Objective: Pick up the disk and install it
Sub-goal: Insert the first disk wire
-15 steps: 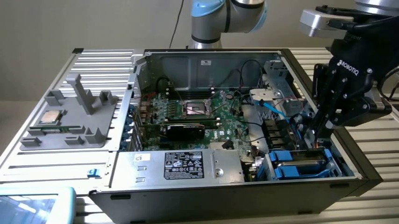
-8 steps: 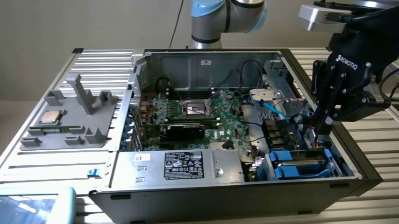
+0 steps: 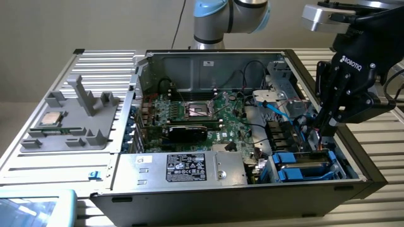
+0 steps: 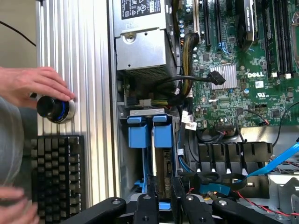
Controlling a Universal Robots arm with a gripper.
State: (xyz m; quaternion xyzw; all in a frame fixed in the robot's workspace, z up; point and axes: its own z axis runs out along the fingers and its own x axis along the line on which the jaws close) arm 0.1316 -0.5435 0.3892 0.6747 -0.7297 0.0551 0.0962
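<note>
The disk [image 4: 161, 164], edge-on in its bright blue carrier, stands in the drive bay at the case's front corner, on the exterior view's right. Two blue carrier tabs [image 4: 152, 135] mark its end. In the exterior view the disk [image 3: 304, 164] lies grey-topped and blue-framed low in the bay. My gripper [image 3: 326, 133] reaches straight down into that bay. In the wrist view my gripper [image 4: 163, 183] has its black fingers [image 4: 152, 191] close on either side of the disk's thin edge, part open.
The open computer case [image 3: 353, 156] holds a motherboard [image 3: 196, 111], a silver power supply [image 3: 189, 168] with a black label, and a blue cable [image 3: 277, 106]. A grey fixture [image 3: 69, 118] carries a processor chip [image 3: 50, 118]. A person's hand [image 4: 32, 83] rests on a knob [image 4: 56, 108] above a keyboard [image 4: 56, 172].
</note>
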